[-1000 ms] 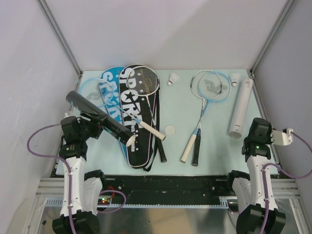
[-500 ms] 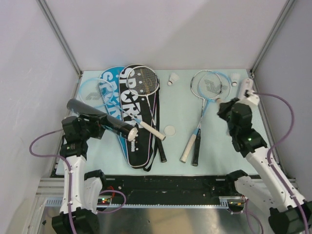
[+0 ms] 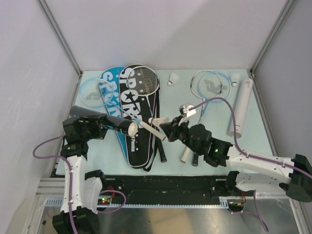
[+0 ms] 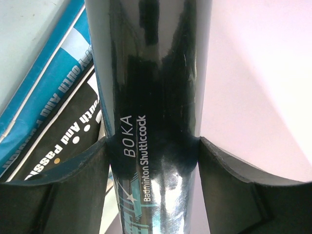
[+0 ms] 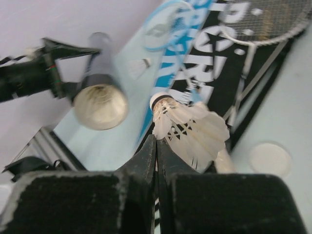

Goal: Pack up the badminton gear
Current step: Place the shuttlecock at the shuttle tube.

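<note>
Shuttlecock [image 5: 187,129] pinched at tip of right gripper [image 5: 156,142]

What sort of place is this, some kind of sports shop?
Probably a robotics test booth, not a shop: white panels in metal framing enclose a table, a left arm and right arm are mounted at its near edge, and rackets and racket covers lie spread out.

LEFT ARM: you see it folded at near left, left hand [image 3: 104,124] pointing right, jaws spread and pressed against both sides of the black tube [image 3: 120,125] | RIGHT ARM: you see it stretched low toward centre-left, right hand [image 5: 156,142] pinched fully closed on the shuttlecock [image 5: 191,129] feathers
</note>
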Tool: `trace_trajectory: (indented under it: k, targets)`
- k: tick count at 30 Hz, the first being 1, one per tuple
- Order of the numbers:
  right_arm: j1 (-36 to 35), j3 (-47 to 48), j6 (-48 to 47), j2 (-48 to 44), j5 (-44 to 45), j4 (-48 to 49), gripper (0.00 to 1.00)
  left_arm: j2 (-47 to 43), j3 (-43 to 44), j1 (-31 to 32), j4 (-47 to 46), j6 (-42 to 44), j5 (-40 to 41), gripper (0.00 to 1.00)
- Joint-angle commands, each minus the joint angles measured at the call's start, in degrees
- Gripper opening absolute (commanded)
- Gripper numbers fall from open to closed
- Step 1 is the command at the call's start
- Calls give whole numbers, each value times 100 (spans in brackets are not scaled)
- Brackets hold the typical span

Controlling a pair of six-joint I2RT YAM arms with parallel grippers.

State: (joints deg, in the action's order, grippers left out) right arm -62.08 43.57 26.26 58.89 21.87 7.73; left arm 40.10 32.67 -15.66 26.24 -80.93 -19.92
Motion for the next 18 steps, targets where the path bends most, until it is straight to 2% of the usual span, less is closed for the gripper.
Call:
trace_trajectory:
  k: [1,7,18]
  targets:
    - [-616,-37,-959,396,2,1818,0,-43,137,-42,-300,-351,-225,35]
    - [-1100,-4,-1526,1084,-349,3004,0,-34,65,-42,-301,-444,-254,35]
    - [-1174,424,-1970,2223,-595,3926,0,-96,-27,-40,-299,-515,-522,36]
